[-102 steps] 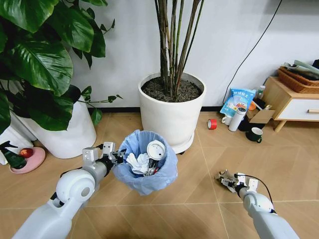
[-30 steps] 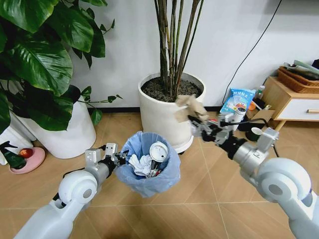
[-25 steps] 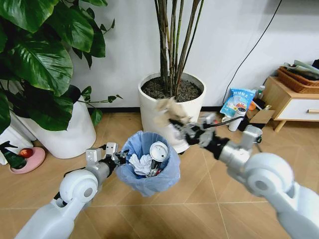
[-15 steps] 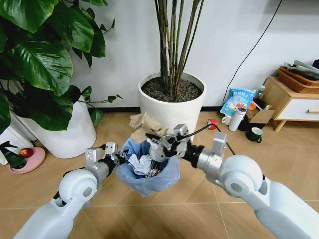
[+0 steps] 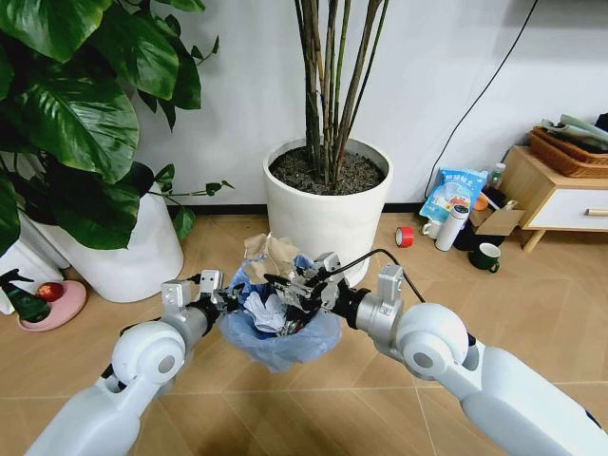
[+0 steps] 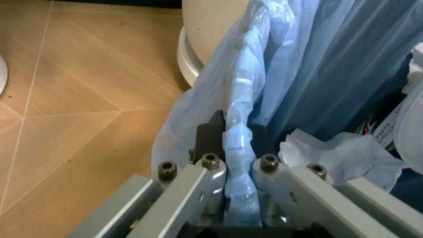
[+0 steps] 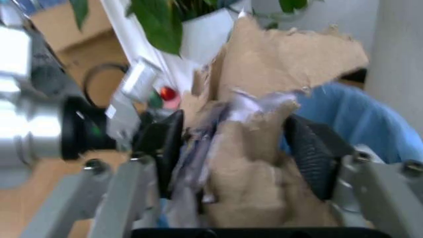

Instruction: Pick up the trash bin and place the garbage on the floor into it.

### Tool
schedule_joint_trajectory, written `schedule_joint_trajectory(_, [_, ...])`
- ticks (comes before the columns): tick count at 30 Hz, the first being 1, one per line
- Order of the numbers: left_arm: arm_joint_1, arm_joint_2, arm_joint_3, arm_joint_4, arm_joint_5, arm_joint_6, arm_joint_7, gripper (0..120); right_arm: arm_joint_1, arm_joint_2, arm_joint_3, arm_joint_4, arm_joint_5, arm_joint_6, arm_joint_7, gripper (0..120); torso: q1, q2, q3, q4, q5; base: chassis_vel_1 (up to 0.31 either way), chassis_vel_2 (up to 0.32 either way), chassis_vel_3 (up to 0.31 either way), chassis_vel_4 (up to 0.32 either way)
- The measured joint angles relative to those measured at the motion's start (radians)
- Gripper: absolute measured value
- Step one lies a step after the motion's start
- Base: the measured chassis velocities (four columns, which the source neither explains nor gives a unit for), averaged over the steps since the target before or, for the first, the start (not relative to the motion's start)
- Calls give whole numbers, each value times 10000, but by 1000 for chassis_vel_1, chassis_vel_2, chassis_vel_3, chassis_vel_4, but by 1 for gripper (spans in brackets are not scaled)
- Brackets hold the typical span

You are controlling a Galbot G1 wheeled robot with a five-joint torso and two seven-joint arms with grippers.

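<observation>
Tan wood-look floor (image 5: 532, 313) with diagonal seams carries everything. A large white plant pot (image 5: 328, 214) stands on it near the wall, a second white pot (image 5: 142, 252) well to its left. Beside that one lies a pink dish (image 5: 59, 306). On the right stand a red tape roll (image 5: 405, 237), a white bottle (image 5: 451, 227), a blue snack bag (image 5: 452, 193), a dark mug (image 5: 488, 256) and a wooden cabinet (image 5: 551, 195).
</observation>
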Motion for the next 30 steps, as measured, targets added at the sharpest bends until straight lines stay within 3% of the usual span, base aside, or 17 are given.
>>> schedule_joint_trajectory(6, [-3, -1, 0, -3, -12, 0, 15, 0, -215, -79, 87, -50, -270, -78, 123, 74, 0, 0, 0, 0, 1, 0, 0, 0, 0])
schedule_joint_trajectory(10, [4, 22, -6, -30, -12, -3, 31, 0, -269, -146, 257, -51, -546, -66, 159, 94, 0, 0, 0, -1, 0, 0, 0, 0, 0])
schedule_joint_trajectory(13, [-2, 42, -22, -36, -16, -6, 37, 0, -211, -160, 285, -87, -669, -31, 159, 98, 0, 0, 0, 0, 1, 0, 0, 0, 0])
schedule_joint_trajectory(25, [26, -29, -57, -31, -22, -11, 21, 0, 21, 25, 1069, -314, -1012, 430, 122, 100, 0, 0, 0, 0, 0, 0, 0, 0, 0])
schedule_joint_trajectory(30, [24, -39, -1, -28, -15, -12, 11, 0, 277, 131, 914, -613, -965, 472, 124, 100, 0, 0, 0, -1, 0, 0, 0, 0, 0])
